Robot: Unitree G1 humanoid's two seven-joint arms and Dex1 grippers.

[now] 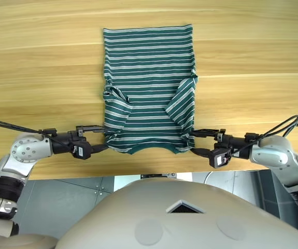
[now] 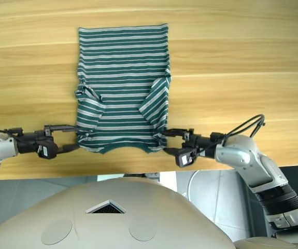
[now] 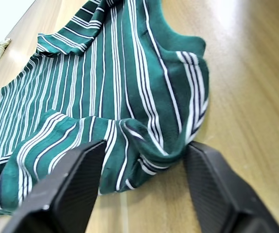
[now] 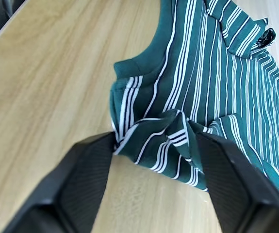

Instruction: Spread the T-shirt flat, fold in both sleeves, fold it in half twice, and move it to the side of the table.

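T-shirt (image 1: 149,67), green with white stripes, lies lengthwise on the wooden counter (image 1: 252,62), with the hem on the far side and the neckline (image 1: 151,150) close to the robot-side edge. Its 2 sleeves are folded inward over the body: the left sleeve (image 1: 115,101) is bunched, and the right sleeve (image 1: 182,104) forms a flat diagonal flap. The left end effector (image 1: 98,137) sits at the near left shoulder corner, the right end effector (image 1: 199,142) at the near right one. Each is open, its 2 fingers (image 3: 66,184) spread wide, with gathered shoulder fabric lying between them on the counter.
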